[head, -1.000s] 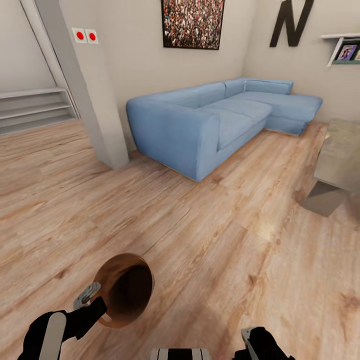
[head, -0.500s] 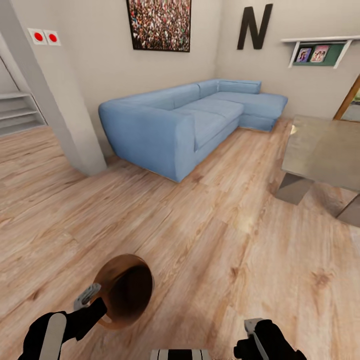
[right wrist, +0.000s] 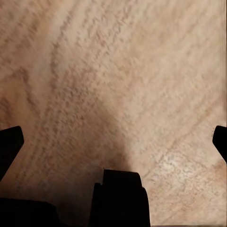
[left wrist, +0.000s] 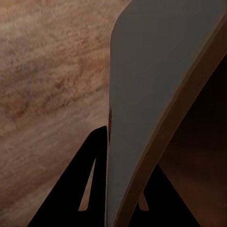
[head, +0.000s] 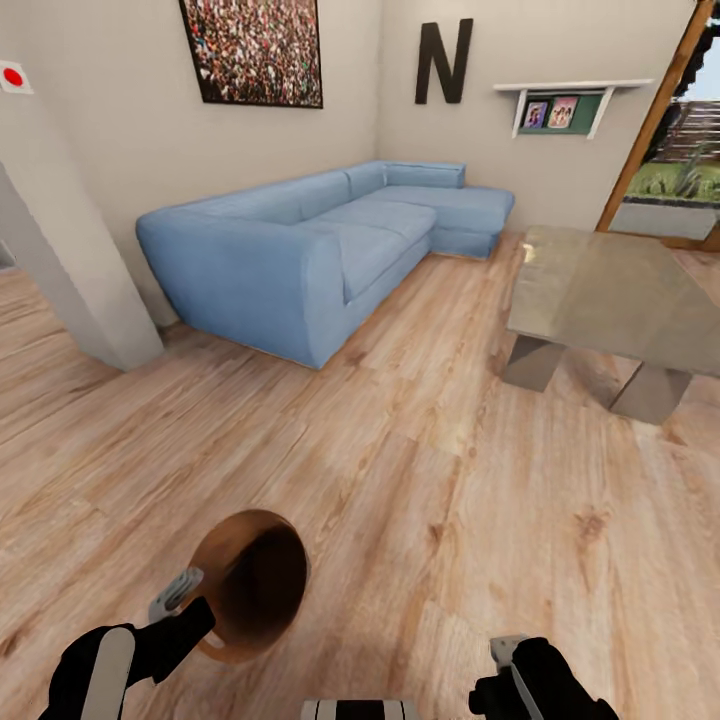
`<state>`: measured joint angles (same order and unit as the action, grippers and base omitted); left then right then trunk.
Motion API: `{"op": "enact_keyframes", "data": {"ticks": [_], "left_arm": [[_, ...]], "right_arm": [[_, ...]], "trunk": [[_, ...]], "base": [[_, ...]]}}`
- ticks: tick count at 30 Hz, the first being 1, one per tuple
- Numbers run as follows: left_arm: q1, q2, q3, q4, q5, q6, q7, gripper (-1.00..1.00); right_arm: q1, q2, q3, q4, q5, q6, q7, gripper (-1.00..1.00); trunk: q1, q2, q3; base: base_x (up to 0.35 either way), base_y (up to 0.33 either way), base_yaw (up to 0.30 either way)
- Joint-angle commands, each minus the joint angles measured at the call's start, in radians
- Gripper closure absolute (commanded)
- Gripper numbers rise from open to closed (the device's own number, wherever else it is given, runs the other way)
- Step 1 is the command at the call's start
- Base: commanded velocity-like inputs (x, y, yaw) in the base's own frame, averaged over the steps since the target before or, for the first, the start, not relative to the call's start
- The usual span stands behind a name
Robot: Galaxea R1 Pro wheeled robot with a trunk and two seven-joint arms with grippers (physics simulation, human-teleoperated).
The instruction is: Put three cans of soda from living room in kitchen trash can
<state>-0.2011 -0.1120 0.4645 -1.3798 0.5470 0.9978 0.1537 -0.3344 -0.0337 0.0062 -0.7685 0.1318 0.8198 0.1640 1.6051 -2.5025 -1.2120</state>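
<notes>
A living room with a pale wood plank floor (head: 420,480) and off-white walls. At the far left stands a grey pillar (head: 60,290). Beside it, against the wall, is a blue L-shaped sofa (head: 310,240), with a crowd picture (head: 255,50) hanging above it. Further right a black letter N (head: 445,60) hangs on the wall next to a small shelf (head: 565,100) with photos. A low grey table (head: 610,300) stands at the right, well apart from the sofa.

Low at the left, the left gripper (head: 185,600) is pinching the rim of the brown bin (head: 255,580), its fingers (left wrist: 92,189) closed on either side of the wall (left wrist: 142,94). The right gripper (head: 520,665) hangs over bare floor, fingers (right wrist: 9,146) spread wide.
</notes>
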Motion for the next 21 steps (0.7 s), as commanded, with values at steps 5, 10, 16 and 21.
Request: {"op": "enact_keyframes", "data": {"ticks": [5, 10, 16, 21], "left_arm": [[0.0, 0.0, -0.001, -0.001, 0.027, -0.006, 0.006, 1.0], [0.001, 0.0, -0.001, 0.0, 0.027, -0.008, 0.009, 1.0], [0.007, 0.0, -0.002, 0.004, 0.026, -0.01, 0.008, 1.0], [0.01, 0.0, -0.003, 0.004, 0.024, -0.01, 0.006, 1.0]], "right_arm": [[0.0, -0.001, 0.0, 0.0, 0.0, -0.001, 0.0, -1.0], [0.0, -0.001, -0.004, -0.001, 0.0, -0.001, 0.0, -1.0], [0.0, -0.002, -0.012, -0.001, 0.0, -0.001, 0.001, -1.0], [0.0, -0.007, -0.013, -0.003, 0.0, -0.002, 0.001, -1.0]], "trunk": [[0.0, 0.0, 0.003], [0.0, 0.0, 0.005], [0.0, 0.0, 0.007], [0.0, 0.0, 0.009]], "base": [[0.0, 0.0, -0.285], [0.0, 0.0, -0.289], [0.0, 0.0, -0.291], [0.0, 0.0, -0.291]]}}
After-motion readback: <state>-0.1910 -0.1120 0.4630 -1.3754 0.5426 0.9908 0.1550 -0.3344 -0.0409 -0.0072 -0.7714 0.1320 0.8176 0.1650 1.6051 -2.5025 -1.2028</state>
